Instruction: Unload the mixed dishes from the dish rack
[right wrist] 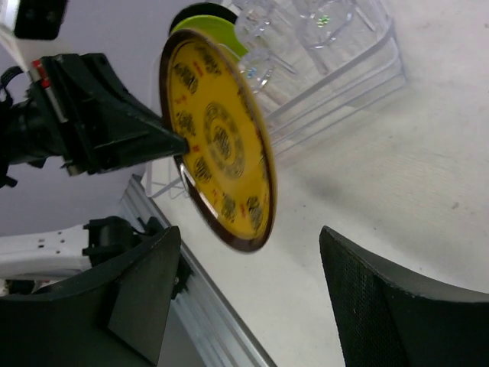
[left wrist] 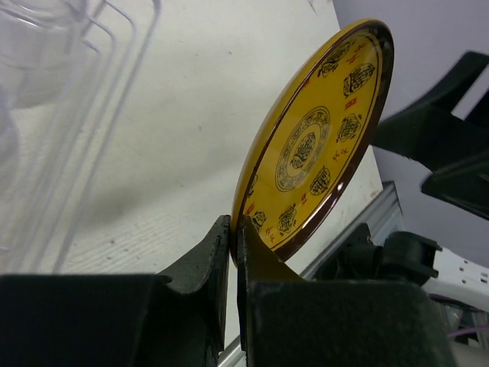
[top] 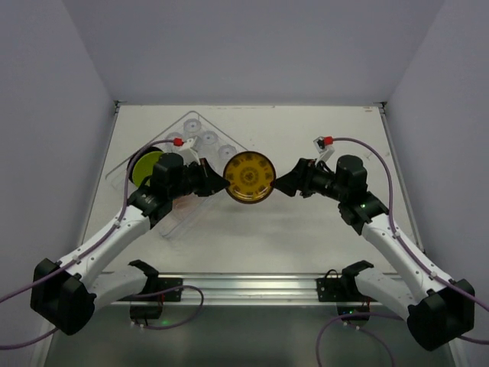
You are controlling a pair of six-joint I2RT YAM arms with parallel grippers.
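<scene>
We have our left claw (top: 224,186) clenched on the left rim of the yellow-faced, dark-rimmed plate (top: 249,177), holding it tilted above the desk (top: 306,237), just right of the dish rack (top: 177,220); our right claw (top: 279,186) is released, jaws spread beside the opposite rim without touching, apparently so the plate can pass across; the lime-green plate (top: 145,167) and clear cups (top: 206,139) sit in the rack, far left.
</scene>
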